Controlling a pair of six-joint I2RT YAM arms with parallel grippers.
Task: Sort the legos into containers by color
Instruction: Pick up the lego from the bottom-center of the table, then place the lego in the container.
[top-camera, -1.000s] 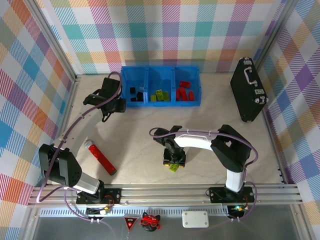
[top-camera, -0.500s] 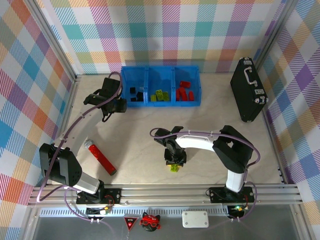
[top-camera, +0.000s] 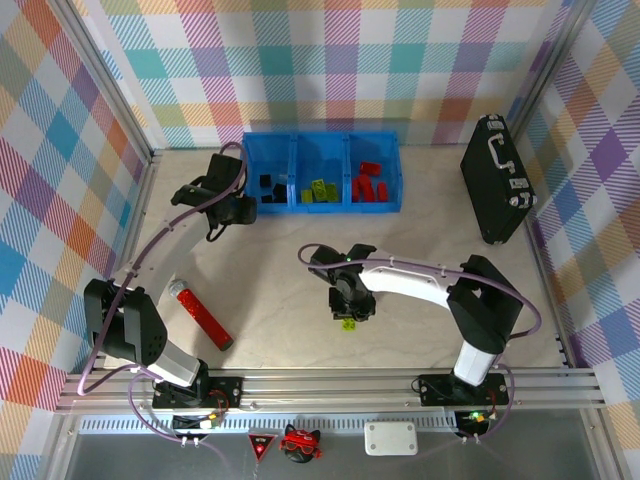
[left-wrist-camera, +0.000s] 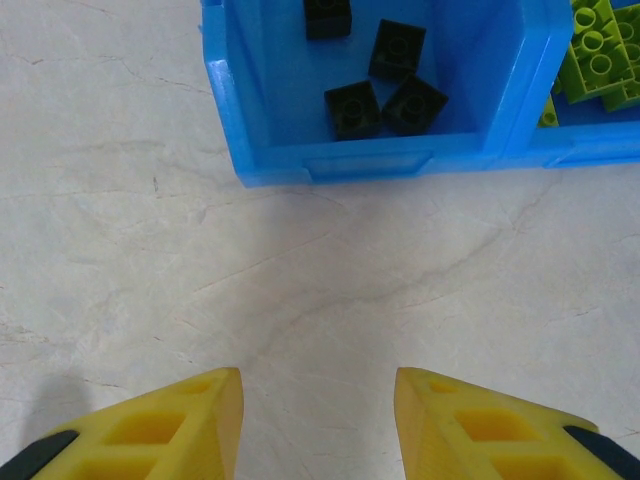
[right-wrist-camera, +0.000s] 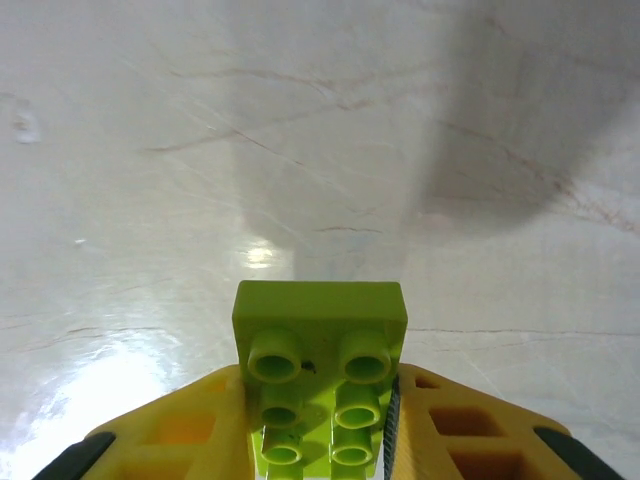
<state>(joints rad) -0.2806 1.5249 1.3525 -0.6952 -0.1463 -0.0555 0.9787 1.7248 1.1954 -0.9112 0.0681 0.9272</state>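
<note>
- Since only bare table shows between its fingers, we read the left gripper (left-wrist-camera: 318, 425) as open and empty. It hangs just before the left bin of the containers (left-wrist-camera: 340, 160), probably parked clear of the other arm.
- Along the table's (top-camera: 270, 290) far edge, the bins hold black legos (left-wrist-camera: 352, 108) on the left, lime legos (top-camera: 318, 188) in the middle and red legos (top-camera: 368, 186) on the right, so sorting looks nearly done.
- Towards the table's near edge, the right gripper (right-wrist-camera: 325, 440) clamps a lime brick (right-wrist-camera: 320, 320) by its sides for carrying. We judge it is bound for the middle bin.
</note>
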